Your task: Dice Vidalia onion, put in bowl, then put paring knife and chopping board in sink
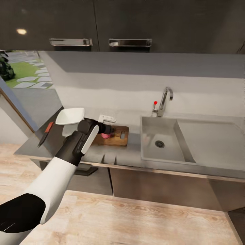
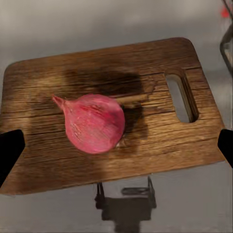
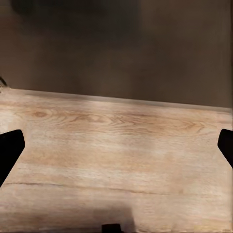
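Note:
The Vidalia onion (image 2: 94,123) rests on the chopping board (image 2: 43,77), a pink bulb with a small pointed tip. My left gripper (image 2: 116,148) hovers just above it, open, with a dark fingertip (image 2: 9,151) at each side and apart from the onion. From the head view, the left gripper (image 1: 107,130) is over the board (image 1: 120,139) and half hides the onion (image 1: 105,136). The paring knife (image 1: 47,130) lies at the countertop's (image 1: 132,154) left end. The white bowl (image 1: 70,116) stands behind my left arm. The sink (image 1: 149,131) is empty. My right gripper (image 3: 116,148) is open over wooden floor.
The curved steel tap (image 1: 165,99) with its red knob (image 1: 155,102) stands behind the sink, and the drainboard (image 1: 211,136) lies to the right. A small white part of my left gripper shows by the board. Dark wall cabinets (image 1: 102,23) hang overhead.

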